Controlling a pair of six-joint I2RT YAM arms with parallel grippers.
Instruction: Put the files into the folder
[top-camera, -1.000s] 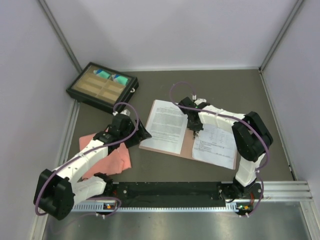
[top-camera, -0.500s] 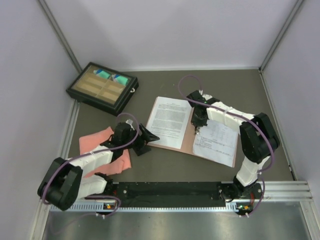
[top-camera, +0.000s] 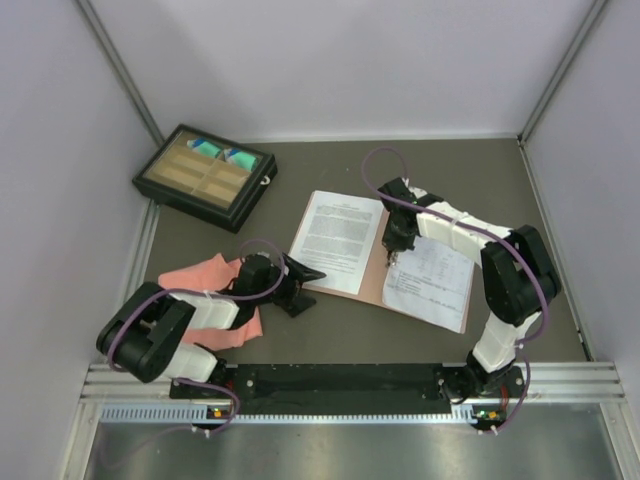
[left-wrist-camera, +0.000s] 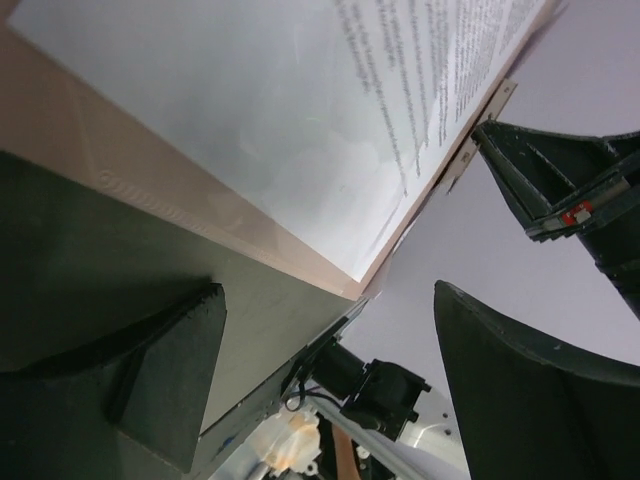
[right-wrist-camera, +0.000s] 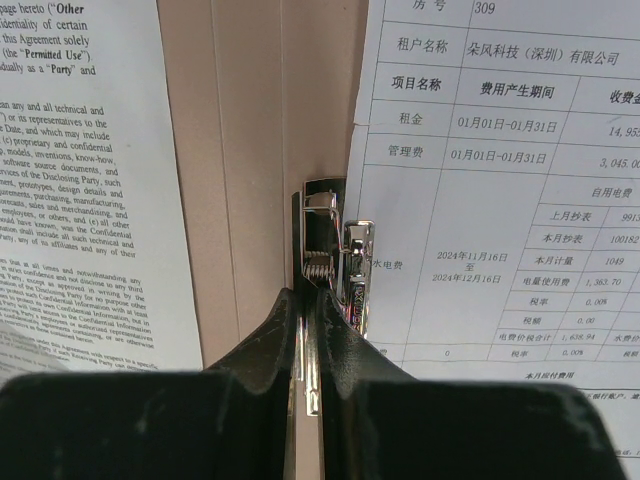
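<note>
The right gripper (right-wrist-camera: 305, 345) has its jaws pressed together on a thin bright metal strip (right-wrist-camera: 310, 385) that runs up into the spring clip (right-wrist-camera: 325, 235) on the folder's (right-wrist-camera: 245, 150) spine. How far the strip goes down is hidden by the finger bodies, which fill the bottom of the wrist view.

The left gripper (top-camera: 303, 287) lies low with its jaws wide apart and holds nothing. It sits at the near-left edge of the folder (top-camera: 372, 288). Whether a fingertip touches that edge cannot be told: from above the fingers are dark against dark table (top-camera: 500, 180), and in the left wrist view the edge (left-wrist-camera: 100, 170) runs just ahead of the 2 fingers (left-wrist-camera: 170, 390).

The 2 files lie flat on the open folder. The text sheet (top-camera: 335, 240) covers nearly all of the left flap. The table sheet (top-camera: 430, 280) covers the right flap but for a narrow strip at its near-right corner. In the right wrist view both sheets are cut off by the frame.

The pink cloth (top-camera: 205, 285) is partly under the left arm. A compartment box (top-camera: 205, 175) sits at the far left, well apart from the folder. Bare table runs behind the folder and to its right.
</note>
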